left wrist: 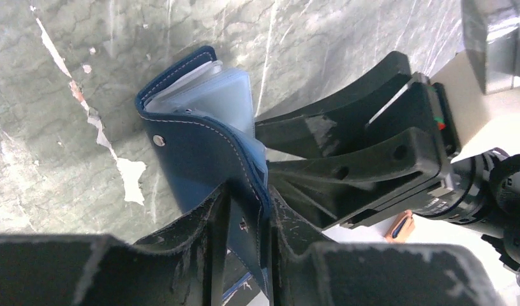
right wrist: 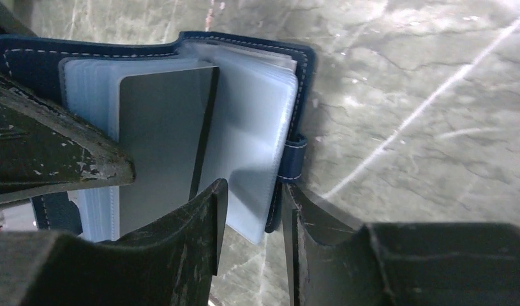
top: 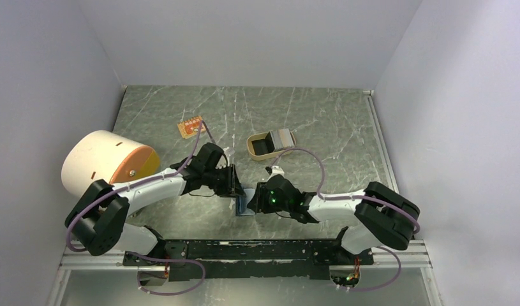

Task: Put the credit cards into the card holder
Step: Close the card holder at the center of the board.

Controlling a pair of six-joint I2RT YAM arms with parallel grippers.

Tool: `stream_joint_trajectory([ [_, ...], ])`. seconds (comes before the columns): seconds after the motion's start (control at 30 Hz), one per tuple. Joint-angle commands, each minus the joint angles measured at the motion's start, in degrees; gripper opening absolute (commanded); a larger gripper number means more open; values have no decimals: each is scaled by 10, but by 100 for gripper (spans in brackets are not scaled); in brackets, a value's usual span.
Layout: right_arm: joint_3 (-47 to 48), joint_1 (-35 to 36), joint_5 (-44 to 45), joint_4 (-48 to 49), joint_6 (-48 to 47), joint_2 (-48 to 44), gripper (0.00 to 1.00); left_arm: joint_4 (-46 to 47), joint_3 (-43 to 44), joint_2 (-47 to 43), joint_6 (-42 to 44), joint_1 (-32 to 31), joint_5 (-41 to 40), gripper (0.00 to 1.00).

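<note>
**Card at the holder, rest of stack waiting in tray**

Far left: a white-and-orange drum [top: 104, 162] sits on the worktop [top: 334, 140]. It has no part in the job. Just right of it and further back is a small orange board [top: 191, 127], also not needed.

Centre-left: the left gripper [left wrist: 247, 197] has its fingers either side of the navy cover of the card holder [left wrist: 193, 153], w/ only a narrow gap btwn them. Can't tell if they pinch the cover or merely flank it.

Centre: the holder is open but tipped up on edge on the worktop near the arm bases, btwn the two grippers, clear sleeves fanned out. In the right wrist view a grey card [right wrist: 158, 140] w/ a dark stripe lies against the sleeves. Can't tell if it's in a pocket or just resting on top.

Centre-right: the right gripper [right wrist: 254, 188] is about half spread and straddles the near edge of the sleeves and cover. Can't tell if it grips.

Right and further back: the tan tray [top: 252, 153] holds the remaining credit cards [top: 284, 138], well apart from the holder.

Step, as I read it: seating one card while both grippers steady the holder, so prob. early-to-mid task.

Next move calls for one gripper keeping the holder open. The other should press the grey card fully home, then fetch another card from the tray. Risk: the sleeves flop shut if both let go.
</note>
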Motion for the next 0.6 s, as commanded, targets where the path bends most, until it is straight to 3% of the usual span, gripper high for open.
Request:
stream_joint_trajectory([
  [0.0, 26, 3, -42, 25, -17, 18, 41, 45, -3, -5, -6, 1, 31, 28],
  [0.17, -4, -3, -4, -51, -40, -68, 45, 69, -15, 1, -10, 6, 41, 30],
  [0.33, 23, -6, 42, -159, -83, -131, 46, 38, 7, 7, 5, 6, 28, 32],
  [0.57, 19, -13, 43, -184, -133, -178, 47, 50, 11, -4, 5, 7, 54, 34],
])
